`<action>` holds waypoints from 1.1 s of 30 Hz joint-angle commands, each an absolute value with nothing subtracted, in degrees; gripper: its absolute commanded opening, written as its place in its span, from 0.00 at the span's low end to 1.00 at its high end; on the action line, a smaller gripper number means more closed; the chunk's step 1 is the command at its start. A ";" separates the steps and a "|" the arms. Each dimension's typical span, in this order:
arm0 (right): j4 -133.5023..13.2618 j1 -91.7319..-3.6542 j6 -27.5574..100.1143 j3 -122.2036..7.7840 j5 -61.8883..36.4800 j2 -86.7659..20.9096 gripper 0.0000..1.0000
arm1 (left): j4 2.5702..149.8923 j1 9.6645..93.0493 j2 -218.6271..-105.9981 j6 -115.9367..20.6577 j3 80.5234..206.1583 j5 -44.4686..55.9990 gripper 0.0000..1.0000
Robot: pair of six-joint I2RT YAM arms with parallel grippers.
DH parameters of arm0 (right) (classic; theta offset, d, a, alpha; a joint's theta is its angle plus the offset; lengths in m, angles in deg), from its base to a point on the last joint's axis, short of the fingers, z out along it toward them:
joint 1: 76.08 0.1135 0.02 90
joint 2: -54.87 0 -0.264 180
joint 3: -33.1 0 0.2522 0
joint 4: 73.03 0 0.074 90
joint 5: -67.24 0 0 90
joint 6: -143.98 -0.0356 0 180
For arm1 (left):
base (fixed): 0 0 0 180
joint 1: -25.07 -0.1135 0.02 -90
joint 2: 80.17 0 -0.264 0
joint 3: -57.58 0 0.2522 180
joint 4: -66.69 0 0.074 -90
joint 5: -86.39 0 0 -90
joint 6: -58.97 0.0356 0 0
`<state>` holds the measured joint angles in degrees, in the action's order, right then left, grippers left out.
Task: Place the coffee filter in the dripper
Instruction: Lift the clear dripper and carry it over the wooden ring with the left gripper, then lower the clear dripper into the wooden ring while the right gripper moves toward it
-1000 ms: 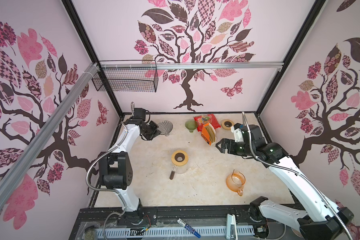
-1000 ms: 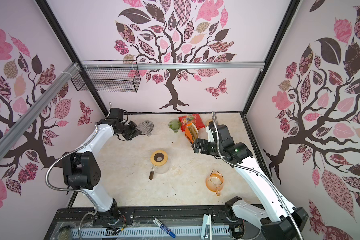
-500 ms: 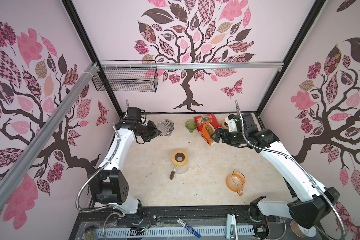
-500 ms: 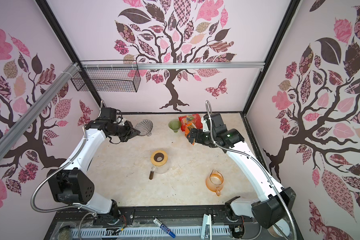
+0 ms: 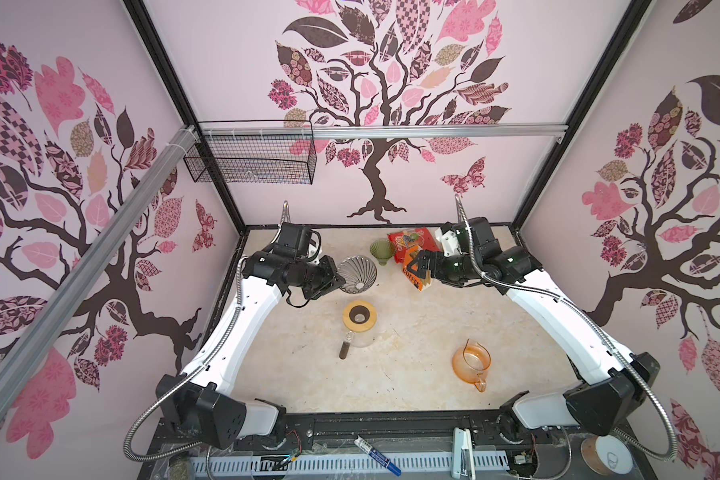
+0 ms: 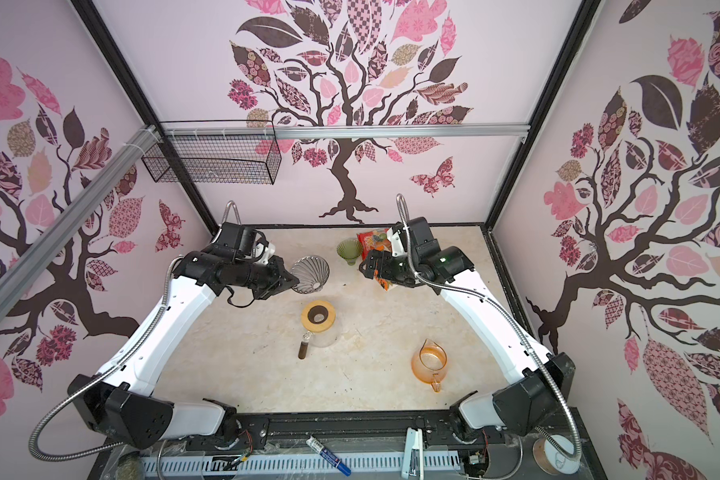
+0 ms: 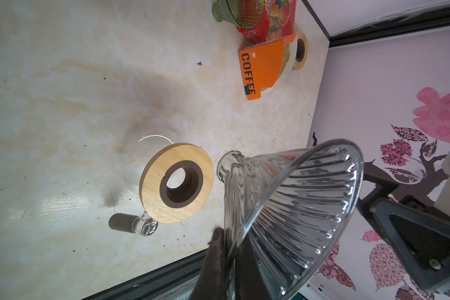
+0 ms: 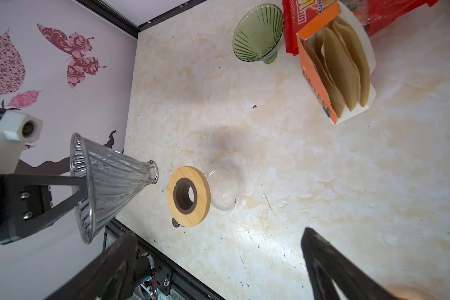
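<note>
My left gripper is shut on the rim of a clear ribbed glass dripper and holds it tilted in the air, just behind the carafe. Tan coffee filters stand in an open orange box at the back right. Beside and above that box hangs my right gripper, open and holding nothing.
A glass carafe with a wooden collar stands mid-table. A green glass dripper and a red snack bag lie at the back. An orange jug sits front right. A wire basket hangs on the back wall.
The left arm has carried the clear dripper a little right and forward, toward the carafe. The right arm has swung back and left until its open gripper is over the filter box.
</note>
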<state>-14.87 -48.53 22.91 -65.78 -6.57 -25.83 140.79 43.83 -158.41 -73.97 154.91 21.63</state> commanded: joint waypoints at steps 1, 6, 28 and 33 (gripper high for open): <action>-15.64 -47.93 23.51 -67.87 -6.17 -26.33 1.00 | 144.53 46.86 -157.82 -72.58 153.96 17.87 0.00; -15.98 -47.19 25.24 -68.70 -4.70 -26.33 1.00 | 146.18 49.06 -157.07 -71.46 151.85 14.78 0.00; -14.16 -38.06 30.27 -67.35 -4.04 -29.18 0.95 | 142.85 49.11 -159.66 -72.21 147.38 16.26 0.00; -13.40 -37.84 31.60 -67.75 -3.99 -30.05 0.91 | 141.60 49.15 -159.97 -72.61 146.14 16.09 0.00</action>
<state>-14.34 -38.27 29.66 -66.52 -4.47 -28.68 144.02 49.10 -159.81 -72.13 147.59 15.88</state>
